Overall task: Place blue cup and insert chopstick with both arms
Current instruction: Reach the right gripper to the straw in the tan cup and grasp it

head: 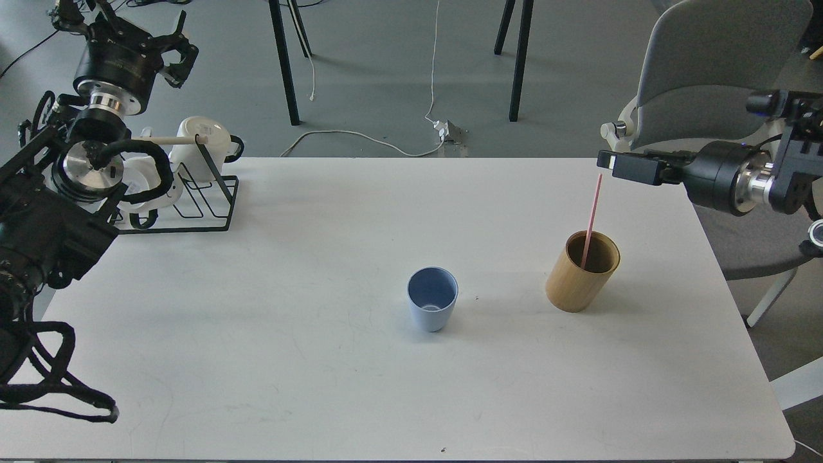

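Observation:
The blue cup stands upright and empty near the middle of the white table. To its right, the pink chopstick leans in a tan bamboo holder. My right gripper reaches in from the right at the chopstick's top end. It is seen side-on, so its fingers cannot be told apart, nor whether it touches the stick. My left gripper is raised beyond the table's far left corner, its fingers spread with nothing between them, far from the cup.
A black wire rack with white mugs and a pale wooden rod stands at the table's back left, below my left arm. A grey chair sits off the right edge. Cables and chair legs cross the floor behind the table.

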Motion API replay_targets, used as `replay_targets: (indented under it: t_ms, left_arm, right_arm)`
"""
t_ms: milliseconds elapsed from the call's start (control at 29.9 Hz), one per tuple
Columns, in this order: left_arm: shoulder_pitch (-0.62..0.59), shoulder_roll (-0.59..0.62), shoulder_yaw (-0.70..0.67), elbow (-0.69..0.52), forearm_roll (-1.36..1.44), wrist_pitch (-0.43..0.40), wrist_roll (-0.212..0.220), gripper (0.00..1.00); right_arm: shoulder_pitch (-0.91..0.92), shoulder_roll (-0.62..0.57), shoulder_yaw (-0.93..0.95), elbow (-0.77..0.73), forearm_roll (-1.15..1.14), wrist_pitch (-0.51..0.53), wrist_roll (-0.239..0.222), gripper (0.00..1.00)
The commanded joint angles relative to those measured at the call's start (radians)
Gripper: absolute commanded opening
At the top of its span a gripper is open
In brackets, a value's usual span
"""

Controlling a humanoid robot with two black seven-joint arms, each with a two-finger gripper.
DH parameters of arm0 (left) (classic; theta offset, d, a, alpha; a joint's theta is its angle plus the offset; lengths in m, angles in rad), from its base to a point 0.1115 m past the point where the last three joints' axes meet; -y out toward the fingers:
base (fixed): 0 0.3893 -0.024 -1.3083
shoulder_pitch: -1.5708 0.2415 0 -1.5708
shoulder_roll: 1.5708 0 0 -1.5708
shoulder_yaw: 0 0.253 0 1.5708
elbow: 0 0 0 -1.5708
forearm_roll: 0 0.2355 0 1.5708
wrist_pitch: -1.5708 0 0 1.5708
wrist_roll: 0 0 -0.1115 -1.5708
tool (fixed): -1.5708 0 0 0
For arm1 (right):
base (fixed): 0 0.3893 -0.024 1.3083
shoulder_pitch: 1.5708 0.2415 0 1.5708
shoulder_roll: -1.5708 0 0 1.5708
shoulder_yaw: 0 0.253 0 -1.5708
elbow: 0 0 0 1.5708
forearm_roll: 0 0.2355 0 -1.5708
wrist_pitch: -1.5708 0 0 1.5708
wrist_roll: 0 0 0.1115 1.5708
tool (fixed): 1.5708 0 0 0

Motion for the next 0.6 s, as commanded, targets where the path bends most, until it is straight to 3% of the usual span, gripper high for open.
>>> replay_targets:
  t_ms: [0,201,301,568]
  left_arm:
    - [-0.001,-0.001,0.001,0.004,0.001,0.000,-0.002,0.99]
    - [-0.010,-0.001,-0.007,-0.005,-0.002,0.000,0.000,0.99]
    - [-0.014,-0.001,-0.007,-0.005,-0.002,0.000,-0.002,0.99]
    - [-0.015,-0.004,-0.005,-0.005,-0.002,0.000,0.000,0.99]
  right_arm:
    - [0.005,0.055,-0.097,-0.033,-0.018,-0.070,-0.026,0.80]
    - [-0.010,0.100,-0.134,-0.087,-0.018,-0.104,-0.029,0.66]
    - [-0.006,0.117,-0.152,-0.099,-0.020,-0.104,-0.032,0.44]
    - [-0.007,0.115,-0.161,-0.092,-0.021,-0.099,-0.049,0.19]
